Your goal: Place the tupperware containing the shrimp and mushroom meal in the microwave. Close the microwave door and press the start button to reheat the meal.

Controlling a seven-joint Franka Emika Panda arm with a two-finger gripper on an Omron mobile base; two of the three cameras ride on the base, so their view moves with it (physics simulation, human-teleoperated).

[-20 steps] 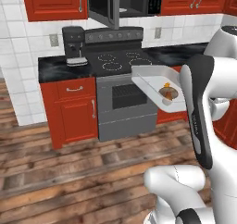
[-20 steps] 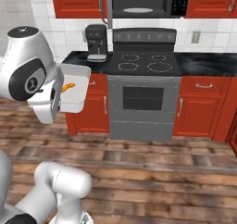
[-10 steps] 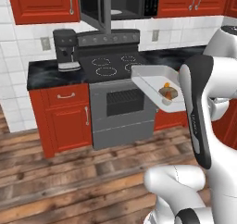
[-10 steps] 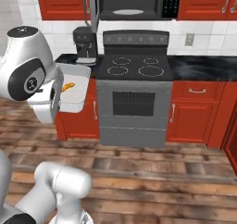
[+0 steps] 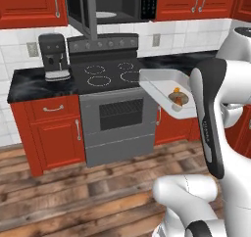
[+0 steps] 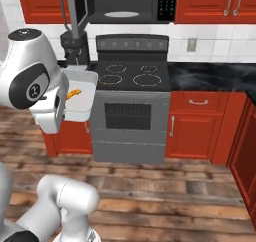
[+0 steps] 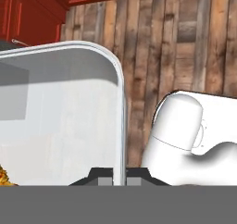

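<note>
Over the plank floor (image 7: 185, 47) in the hand view, the tupperware (image 7: 60, 107) fills the left, its right rim pinched between the gripper (image 7: 119, 176)'s closed fingers at bottom centre.

White Franka arm with dark joints rising bent and folding at mid height, end effector (image 7: 119, 176) pinching nearly closed on the thin flared rim of the shallow pale grey-white plastic tupperware (image 7: 60, 116), carrying it aloft, roughly level.
</note>
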